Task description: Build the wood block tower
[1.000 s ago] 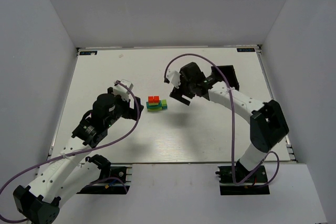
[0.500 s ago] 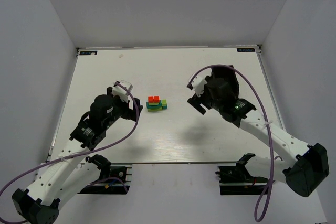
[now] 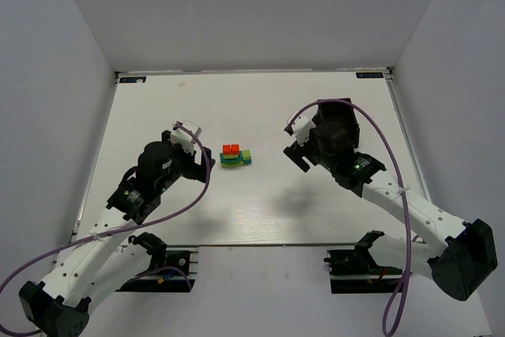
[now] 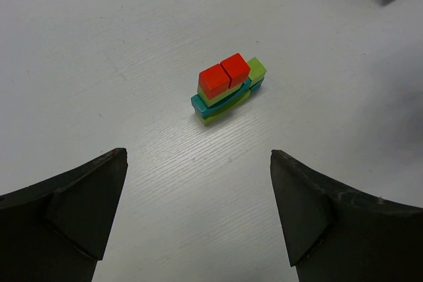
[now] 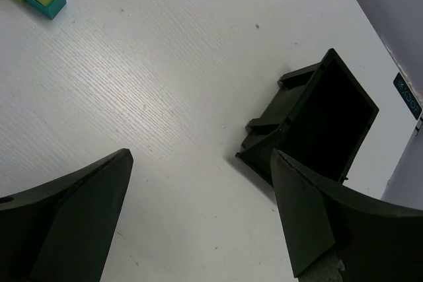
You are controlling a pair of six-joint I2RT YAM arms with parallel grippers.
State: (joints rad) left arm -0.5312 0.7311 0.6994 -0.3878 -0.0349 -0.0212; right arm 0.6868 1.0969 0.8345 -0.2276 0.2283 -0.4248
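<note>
My left tool (image 4: 197, 156) hangs wide and empty just left of the wood block tower (image 4: 227, 88), pointed at it. I judge that keeps the stack in sight without crowding it. The tower stands near the middle of the desk (image 3: 260, 211), with two red cubes on top of lime-green and teal bars. My right tool (image 5: 199, 155), also wide and holding nothing, hovers well right of the tower. The black bin (image 5: 317, 120) lies farther from the tower than that tool. There is open room all round the tower, and the desk's edges are well apart from it.
</note>
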